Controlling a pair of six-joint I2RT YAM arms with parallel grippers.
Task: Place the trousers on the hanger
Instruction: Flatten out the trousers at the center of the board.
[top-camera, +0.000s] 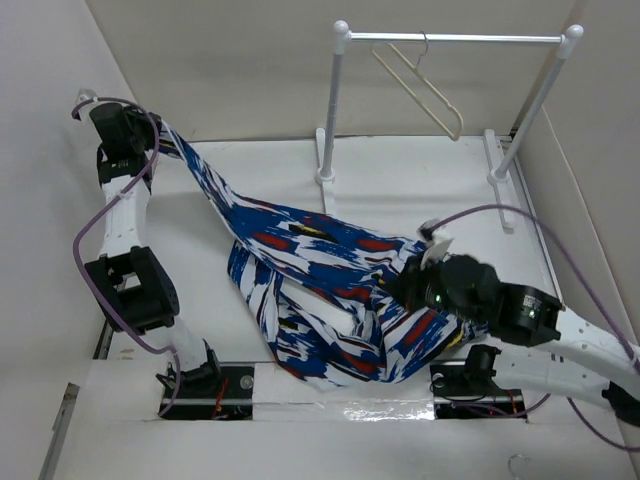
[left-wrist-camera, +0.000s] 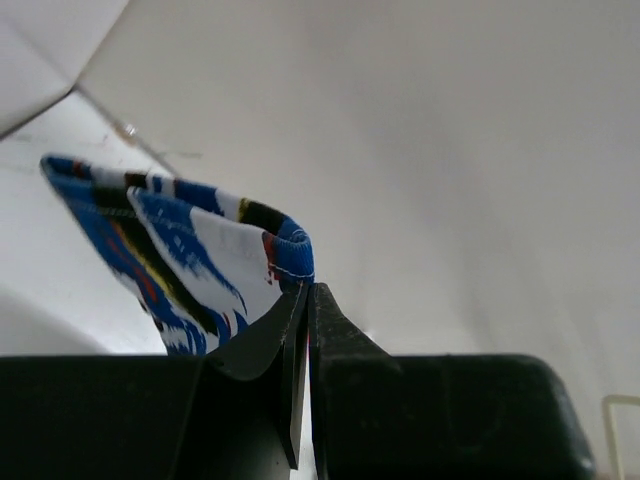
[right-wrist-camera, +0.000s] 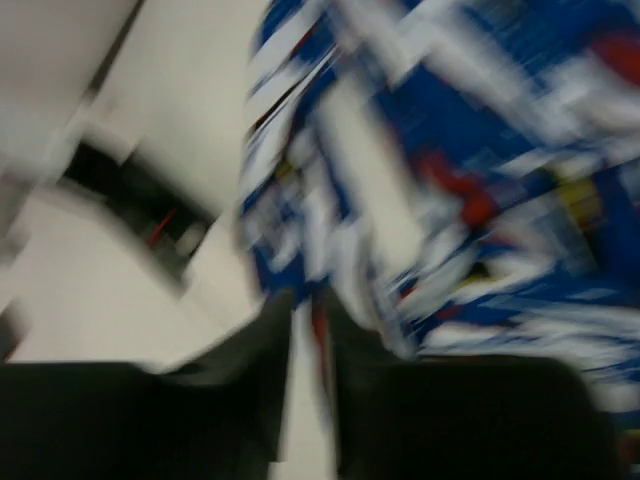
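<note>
The trousers (top-camera: 320, 300), blue with white, red and black patches, lie bunched on the table, with one end stretched up to the far left. There my left gripper (top-camera: 150, 135) is shut on the hem. In the left wrist view the folded hem (left-wrist-camera: 190, 260) stands just above the closed tips of that gripper (left-wrist-camera: 308, 287). My right gripper (top-camera: 400, 285) is high over the right side of the heap. Its view is blurred: the right gripper (right-wrist-camera: 308, 295) has its jaws shut, with trousers cloth (right-wrist-camera: 480, 150) brushing the tips. The cream hanger (top-camera: 425, 90) hangs bare from the rail.
A white garment rail (top-camera: 450, 38) on two posts stands at the back right, its feet on the table. White walls close in on the left and at the back. The arm bases sit at the table's near edge (top-camera: 330, 410).
</note>
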